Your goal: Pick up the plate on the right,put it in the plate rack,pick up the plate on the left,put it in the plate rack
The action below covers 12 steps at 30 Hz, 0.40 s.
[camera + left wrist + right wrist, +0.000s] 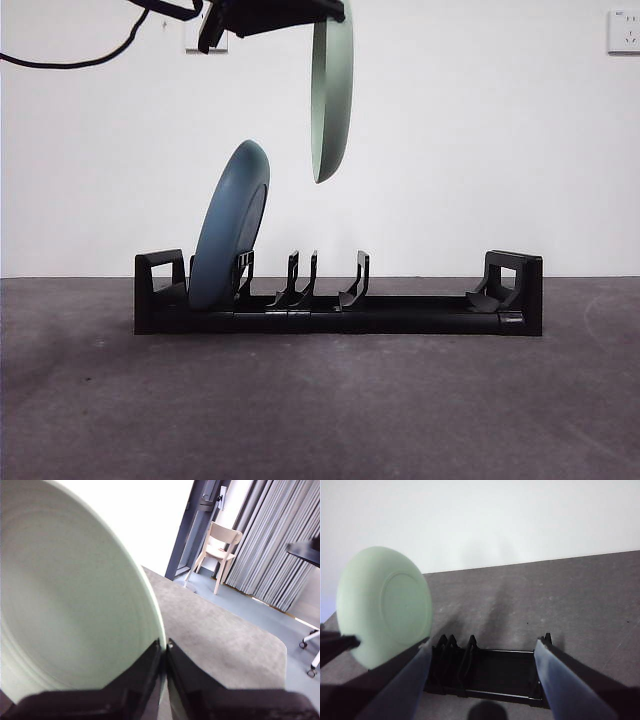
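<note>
The pale green plate (332, 100) hangs on edge in the air above the middle of the plate rack (400, 315), clear of its prongs. My left gripper (322, 12) is shut on the plate's top rim; the left wrist view shows the jaws pinching the green plate (65, 605) at my left gripper (165, 647). A blue plate (228, 230) stands leaning in the rack's left-end slot. My right gripper (480, 680) is open and holds nothing. It looks down on the rack (495, 675), with the green plate (382, 605) to one side. It does not show in the front view.
A black cable (80, 60) droops from the arm at the upper left. A wall socket (624, 30) sits at the far upper right. Beyond the table's rounded edge (270, 645) stand a wooden chair (220, 545) and grey curtains.
</note>
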### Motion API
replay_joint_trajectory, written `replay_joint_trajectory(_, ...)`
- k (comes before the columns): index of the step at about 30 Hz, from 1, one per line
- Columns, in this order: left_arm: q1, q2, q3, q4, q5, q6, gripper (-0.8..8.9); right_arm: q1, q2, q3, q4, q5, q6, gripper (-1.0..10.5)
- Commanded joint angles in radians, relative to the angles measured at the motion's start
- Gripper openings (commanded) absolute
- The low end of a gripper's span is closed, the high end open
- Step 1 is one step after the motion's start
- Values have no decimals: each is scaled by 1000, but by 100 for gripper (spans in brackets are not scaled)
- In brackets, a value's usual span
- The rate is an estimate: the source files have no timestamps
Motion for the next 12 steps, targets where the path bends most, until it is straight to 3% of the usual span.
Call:
replay_joint_trajectory(1, 1, 22, 39, 19, 35, -10, -9, 0, 1, 0, 2, 2, -4, 344)
replay_joint_trajectory(12, 1, 178, 133, -49, 54, -8, -9, 0, 1, 0, -5, -2, -5, 344)
